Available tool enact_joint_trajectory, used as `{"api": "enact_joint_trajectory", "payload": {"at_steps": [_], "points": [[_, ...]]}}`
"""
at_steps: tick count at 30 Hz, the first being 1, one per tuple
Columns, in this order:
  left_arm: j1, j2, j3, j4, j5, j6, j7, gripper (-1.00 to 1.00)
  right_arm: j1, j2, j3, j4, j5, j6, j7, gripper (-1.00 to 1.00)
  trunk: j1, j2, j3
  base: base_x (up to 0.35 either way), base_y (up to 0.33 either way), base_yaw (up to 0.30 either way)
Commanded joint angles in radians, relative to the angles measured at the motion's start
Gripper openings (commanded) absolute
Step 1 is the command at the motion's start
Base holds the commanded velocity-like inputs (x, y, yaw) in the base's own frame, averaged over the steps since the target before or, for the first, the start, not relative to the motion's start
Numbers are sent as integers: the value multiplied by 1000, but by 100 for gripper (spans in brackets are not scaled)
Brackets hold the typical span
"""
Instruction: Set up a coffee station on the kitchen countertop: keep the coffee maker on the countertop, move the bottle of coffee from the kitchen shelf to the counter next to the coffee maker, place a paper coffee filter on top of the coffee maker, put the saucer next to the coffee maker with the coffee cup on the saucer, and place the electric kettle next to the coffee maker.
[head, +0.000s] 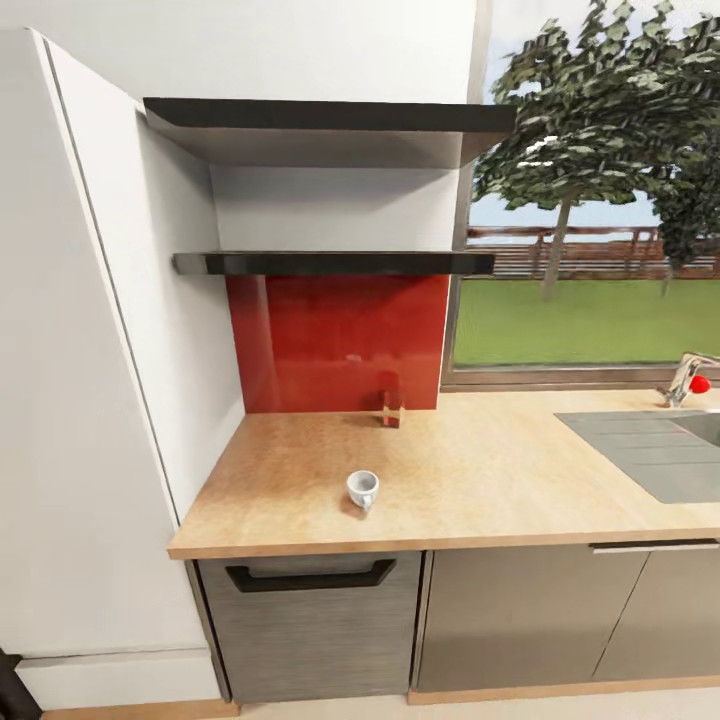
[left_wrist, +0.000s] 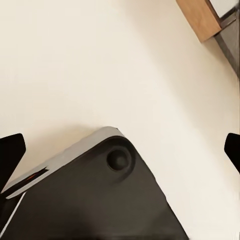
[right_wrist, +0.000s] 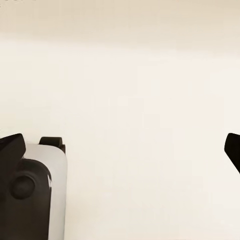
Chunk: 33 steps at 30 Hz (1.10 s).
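Up on the kitchen countertop (head: 480, 470) stands the coffee cup (head: 363, 488), near its front edge. Both grippers, left (left_wrist: 120, 150) and right (right_wrist: 120, 150), hang spread wide over pale floor, holding nothing.

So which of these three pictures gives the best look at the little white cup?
The head view: the cup sits on the wooden countertop, handle toward the front edge, nothing blocking it. The two wrist views look down at pale floor and parts of the robot's base, so they offer nothing of the cup.
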<state>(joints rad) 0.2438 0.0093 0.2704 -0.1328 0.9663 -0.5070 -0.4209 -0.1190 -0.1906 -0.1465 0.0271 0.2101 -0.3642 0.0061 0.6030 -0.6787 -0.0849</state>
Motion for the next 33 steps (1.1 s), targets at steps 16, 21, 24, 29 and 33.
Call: {"api": "enact_joint_trajectory", "payload": {"at_steps": [16, 21, 24, 29, 33], "points": [[0, -11, 1, -5, -3, 2, 22, 100, -2, 104, -7, -493, 10, 559, -78, 100, 0, -1, -1, -47, 0, 0], [0, -11, 1, -9, -3, 3, 25, 100, -2, 105, -9, -688, 10, 716, -37, 100, 0, -1, -1, -289, 0, 0], [0, -10, 1, -9, -3, 3, 25, 100, -2, 106, -9, -791, 9, 806, -4, 100, 0, -1, -1, -319, 0, 0], [0, -8, 1, -10, -3, 3, 25, 100, -2, 107, -8, -977, 9, 974, 53, 100, 0, -1, -1, -263, 0, 0], [0, -7, 0, -22, -3, 4, 25, 100, -5, 105, -8, -1123, -2, 1096, 62, 100, 0, -1, -1, -27, 0, 0]]}}
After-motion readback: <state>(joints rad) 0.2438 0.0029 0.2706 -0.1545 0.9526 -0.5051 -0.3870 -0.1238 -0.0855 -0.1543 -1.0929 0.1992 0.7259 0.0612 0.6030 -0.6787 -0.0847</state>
